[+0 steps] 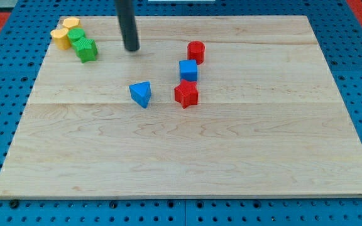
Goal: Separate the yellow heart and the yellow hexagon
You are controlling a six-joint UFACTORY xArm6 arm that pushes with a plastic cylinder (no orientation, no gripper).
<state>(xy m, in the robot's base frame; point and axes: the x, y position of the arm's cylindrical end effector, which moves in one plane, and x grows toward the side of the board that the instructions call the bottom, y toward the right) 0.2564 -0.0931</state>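
Note:
Two yellow blocks sit close together at the board's top left. One yellow block (71,24) is nearer the view's top; it looks like the hexagon. The other yellow block (60,37), below and left of it, looks like the heart. They touch or nearly touch. My tip (131,48) rests on the board to the right of this cluster, about a hundred pixels from the yellow blocks, touching no block.
Two green blocks, one round (76,36) and one star-like (87,49), press against the yellow pair on its right. A blue triangle (141,93), a blue cube (188,69), a red cylinder (196,51) and a red star (186,94) lie mid-board.

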